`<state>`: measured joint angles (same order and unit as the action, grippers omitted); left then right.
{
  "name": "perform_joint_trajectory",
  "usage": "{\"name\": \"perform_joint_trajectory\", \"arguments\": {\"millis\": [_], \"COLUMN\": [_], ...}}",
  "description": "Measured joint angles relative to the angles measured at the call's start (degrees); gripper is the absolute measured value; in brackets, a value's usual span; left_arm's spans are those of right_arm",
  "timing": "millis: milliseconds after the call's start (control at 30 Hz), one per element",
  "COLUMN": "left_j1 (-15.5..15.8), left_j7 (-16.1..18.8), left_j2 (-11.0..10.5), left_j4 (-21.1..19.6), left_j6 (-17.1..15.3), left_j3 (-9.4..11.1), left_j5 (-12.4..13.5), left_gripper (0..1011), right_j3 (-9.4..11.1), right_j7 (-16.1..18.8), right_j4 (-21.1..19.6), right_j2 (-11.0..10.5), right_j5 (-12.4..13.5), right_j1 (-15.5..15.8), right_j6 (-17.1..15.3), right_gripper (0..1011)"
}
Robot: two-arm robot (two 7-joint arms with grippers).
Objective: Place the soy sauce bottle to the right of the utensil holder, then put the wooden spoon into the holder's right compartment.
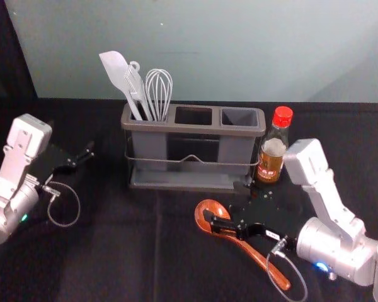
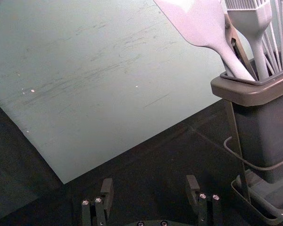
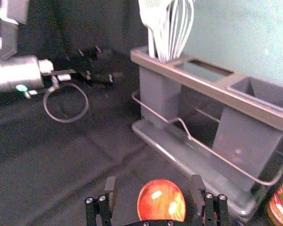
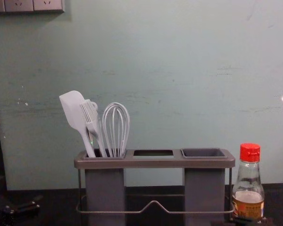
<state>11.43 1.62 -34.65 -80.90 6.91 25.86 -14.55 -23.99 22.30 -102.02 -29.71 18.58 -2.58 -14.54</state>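
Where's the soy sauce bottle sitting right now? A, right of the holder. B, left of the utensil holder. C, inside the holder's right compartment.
A: the soy sauce bottle stands upright just right of the utensil holder.

Glossy reddish wooden spoon point(image 1: 246, 248), smooth grey plastic-looking utensil holder point(image 1: 239, 131) (wire rail metallic), matt black cloth point(image 1: 107, 251)

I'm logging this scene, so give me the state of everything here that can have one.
Soy sauce bottle: upright, red cap on, partly full, right of the holder.
Utensil holder: standing upright.
Left compartment: occupied by white utensils.
Right compartment: empty.
Wooden spoon: lying on the table.
Right tool: open, at the spoon.
Left tool: open, left of the holder.
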Motion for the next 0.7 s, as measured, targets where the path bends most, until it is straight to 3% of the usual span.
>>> {"name": "perform_joint_trajectory", "arguments": {"millis": [33,367,500,700], "left_j1": [0.0,0.0,0.0,0.0], "left_j7": [0.0,0.0,0.0,0.0], "left_j2": [0.0,0.0,0.0,0.0], "left_j4": [0.0,0.0,0.0,0.0], "left_j6": [0.0,0.0,0.0,0.0], "left_j3": [0.0,0.0,0.0,0.0], "left_j5": [0.0,0.0,0.0,0.0], "left_gripper": [1005,1005,1005,1005], "right_j3": [-0.11,-1.48,-3.06,-5.69], "right_j7": [-1.01,-4.79,-4.98,-4.44], "right_j4": [-1.24,-6.07,-6.17,-4.95], "right_j2": [-0.14,0.62,1.12,1.96], "right_j5": [-0.27,-3.23,-4.74,-6.88], "right_j1": [-0.38,-4.17,-6.53,-9.77], "right_j6": [-3.9,-23.64,-29.22,-33.71], "right_gripper": [1002,1002,1002,1002]}}
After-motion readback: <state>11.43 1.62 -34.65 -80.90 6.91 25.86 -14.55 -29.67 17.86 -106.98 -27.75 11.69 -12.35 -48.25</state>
